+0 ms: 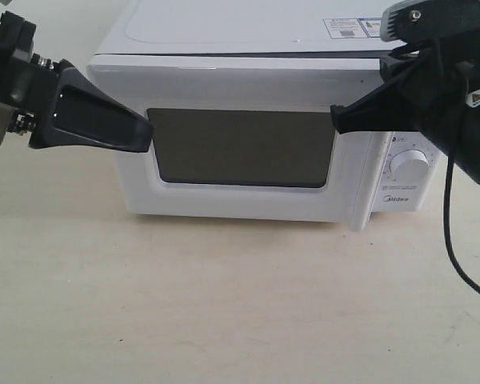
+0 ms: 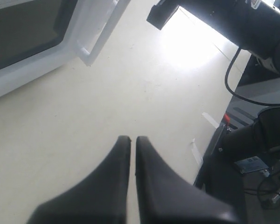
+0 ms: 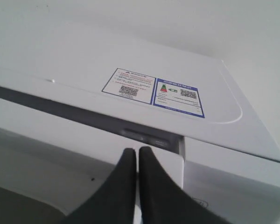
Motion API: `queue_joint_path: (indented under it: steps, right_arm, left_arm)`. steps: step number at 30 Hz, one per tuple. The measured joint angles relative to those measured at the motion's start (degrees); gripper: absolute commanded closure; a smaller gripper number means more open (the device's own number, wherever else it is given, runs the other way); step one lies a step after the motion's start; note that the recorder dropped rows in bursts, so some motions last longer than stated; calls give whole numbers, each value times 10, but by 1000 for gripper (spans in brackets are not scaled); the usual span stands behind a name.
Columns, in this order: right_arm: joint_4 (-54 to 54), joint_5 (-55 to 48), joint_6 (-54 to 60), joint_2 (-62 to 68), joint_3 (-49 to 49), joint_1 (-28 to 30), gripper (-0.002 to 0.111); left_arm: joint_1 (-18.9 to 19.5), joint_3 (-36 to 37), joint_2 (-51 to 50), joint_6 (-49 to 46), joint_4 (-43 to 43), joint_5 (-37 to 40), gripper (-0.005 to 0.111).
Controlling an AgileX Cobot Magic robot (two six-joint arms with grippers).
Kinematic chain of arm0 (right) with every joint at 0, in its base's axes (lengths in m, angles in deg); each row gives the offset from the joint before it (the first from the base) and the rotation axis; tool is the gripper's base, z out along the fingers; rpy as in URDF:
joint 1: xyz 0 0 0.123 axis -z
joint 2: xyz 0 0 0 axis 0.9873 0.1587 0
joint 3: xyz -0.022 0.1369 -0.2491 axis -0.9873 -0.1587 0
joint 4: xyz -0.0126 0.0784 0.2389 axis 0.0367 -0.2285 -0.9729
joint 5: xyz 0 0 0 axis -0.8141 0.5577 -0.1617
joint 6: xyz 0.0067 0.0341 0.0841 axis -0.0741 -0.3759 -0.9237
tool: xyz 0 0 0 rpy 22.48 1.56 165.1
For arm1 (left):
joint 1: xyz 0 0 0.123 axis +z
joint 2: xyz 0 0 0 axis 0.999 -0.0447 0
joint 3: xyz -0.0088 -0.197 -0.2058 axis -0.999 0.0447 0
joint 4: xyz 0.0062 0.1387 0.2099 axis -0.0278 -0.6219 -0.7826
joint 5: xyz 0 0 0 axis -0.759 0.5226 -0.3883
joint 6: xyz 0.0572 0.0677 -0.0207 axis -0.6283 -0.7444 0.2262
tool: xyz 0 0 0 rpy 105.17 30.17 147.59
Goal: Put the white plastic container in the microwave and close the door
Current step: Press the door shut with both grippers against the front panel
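Hovering at the dark-windowed white door (image 1: 240, 148) of the white boxy microwave (image 1: 248, 72), your left fingers (image 2: 112, 182) and right fingers (image 3: 151, 186) sit shut, empty

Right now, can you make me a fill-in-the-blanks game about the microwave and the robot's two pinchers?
The microwave is coloured ___.
The name under its round knob reads ___.
The labels with square codes are stuck on its ___.
The left gripper and right gripper both have jaws that are ___, holding nothing.
Missing words: white; Midea; top; shut.
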Motion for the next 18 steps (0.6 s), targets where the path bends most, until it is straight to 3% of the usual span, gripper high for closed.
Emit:
queue_joint_path:
  steps: [18]
  right_arm:
    - [10,44,-14,47,1,0,108]
  left_arm:
    - [0,0,0,-1,0,-5,102]
